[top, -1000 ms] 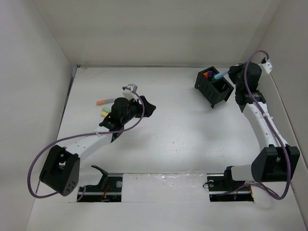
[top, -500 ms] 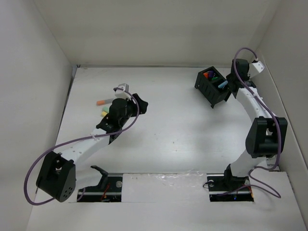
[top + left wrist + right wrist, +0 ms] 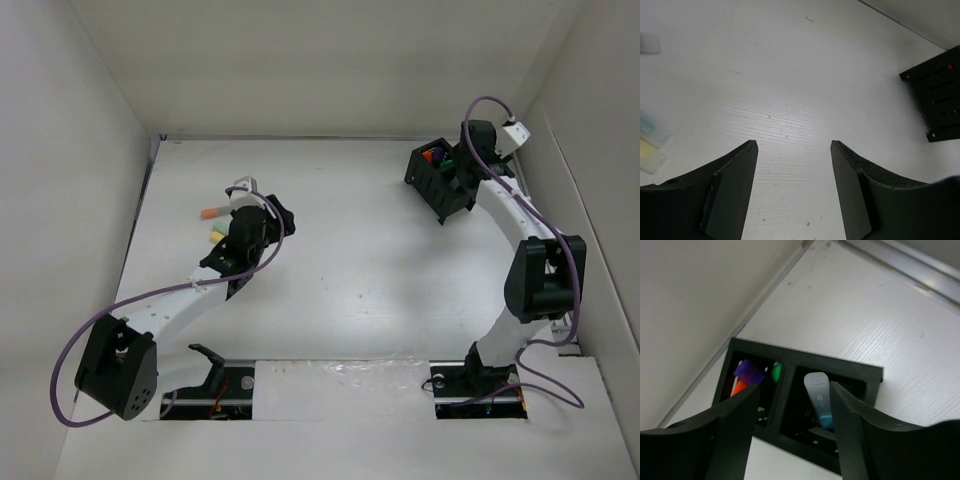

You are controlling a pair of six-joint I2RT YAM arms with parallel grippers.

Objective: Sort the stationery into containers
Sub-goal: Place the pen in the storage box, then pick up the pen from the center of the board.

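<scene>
Along the left edge the white wall [image 3: 80, 200] rises close beside the loose markers, so there is little room on that side. On the table [image 3: 370, 270] we count three loose markers. One is an orange-capped marker [image 3: 211, 213]. Just nearer to us lies a pair side by side, a pale green one [image 3: 652, 129] and a yellow one [image 3: 649, 156]. The arm may hide more.

The left gripper [image 3: 794, 145] hangs just right of these. Its fingers are spread wide with nothing between them, and only bare table shows below.

The middle of the table is the broadest open stretch, well apart from both arms.

At the back right stands one black box [image 3: 437, 188] with slotted sides and two compartments. It is turned at an angle, near the back wall and the right wall [image 3: 595, 150].

One compartment holds three markers, standing on end with caps up: a purple cap [image 3: 749, 372], a green cap [image 3: 776, 371] and an orange one [image 3: 738, 386]. The other holds one light blue marker [image 3: 819, 397], leaning with its pale barrel end up.

The right gripper [image 3: 794, 386] hovers over the box with its fingers parted, gripping nothing. The blue marker sits close to one finger, and we cannot tell whether they touch.
</scene>
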